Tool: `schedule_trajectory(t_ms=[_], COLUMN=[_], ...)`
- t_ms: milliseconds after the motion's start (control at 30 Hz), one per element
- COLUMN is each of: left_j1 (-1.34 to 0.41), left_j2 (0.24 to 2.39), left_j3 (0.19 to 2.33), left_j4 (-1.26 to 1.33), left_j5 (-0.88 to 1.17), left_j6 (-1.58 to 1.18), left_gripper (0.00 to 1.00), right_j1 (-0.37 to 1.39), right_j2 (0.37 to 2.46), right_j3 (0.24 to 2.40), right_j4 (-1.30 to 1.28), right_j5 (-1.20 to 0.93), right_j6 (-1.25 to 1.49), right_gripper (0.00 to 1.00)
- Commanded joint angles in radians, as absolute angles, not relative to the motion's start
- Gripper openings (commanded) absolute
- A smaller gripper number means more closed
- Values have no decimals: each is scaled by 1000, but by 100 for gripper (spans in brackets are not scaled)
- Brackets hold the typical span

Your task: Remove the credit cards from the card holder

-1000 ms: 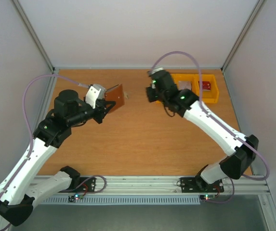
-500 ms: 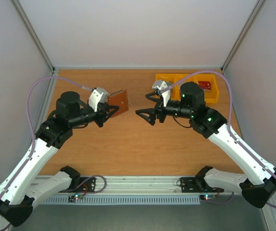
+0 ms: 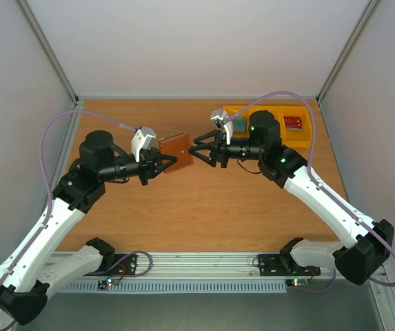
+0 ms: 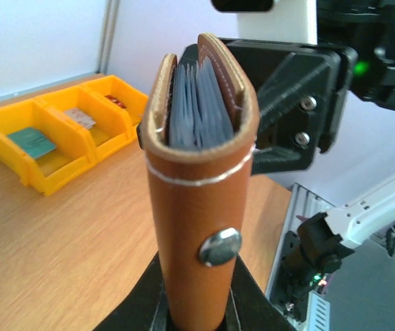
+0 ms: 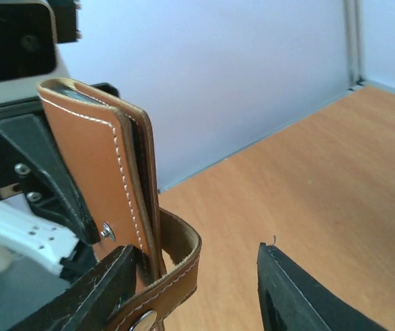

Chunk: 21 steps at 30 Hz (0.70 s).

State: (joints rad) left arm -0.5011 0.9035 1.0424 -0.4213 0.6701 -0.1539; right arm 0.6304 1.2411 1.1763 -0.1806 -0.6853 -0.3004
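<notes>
1. Two arms meet over the wooden table (image 3: 204,214).
2. Yellow bins (image 3: 306,141) sit at the far right corner.
3. Left gripper (image 3: 166,164) is clamped on the brown card holder (image 3: 176,148), holding it off the table.
4. Right gripper (image 3: 197,150) has its jaws apart, with the holder's snap tab between them.
5. Credit cards (image 4: 33,141) lie in the bins, one per compartment: teal, whitish, red.

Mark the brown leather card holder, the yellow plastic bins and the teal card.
brown leather card holder (image 4: 196,200): left wrist view, outer leather above snap.
yellow plastic bins (image 4: 49,178): left wrist view, near wall.
teal card (image 4: 33,142): left wrist view, flat face.
</notes>
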Motion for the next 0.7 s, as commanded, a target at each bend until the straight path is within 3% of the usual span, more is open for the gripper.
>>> schedule_trajectory(t_ms=[0,233,500,667], left_j1=[-505,-505,-505,-505], left_j2=[886,889,867,876], left_j3=[1028,1008,960,961], left_j4=[-281,-207,-103,-92], left_j5=[849,972,1149,1135], left_j6=[-177,-198,-170,-152], left_gripper=[0,0,0,0], right_j1=[569,566,561,562], right_j2=[1205,1161,1134,1131], right_j3=[1177,1235,1363,1362], right_j4=[-152,-324,-696,-697], right_j5=[-951,-1064,-1134,-1101], right_j6=[-275,-417,-668,-638], right_gripper=[46,30,26,28])
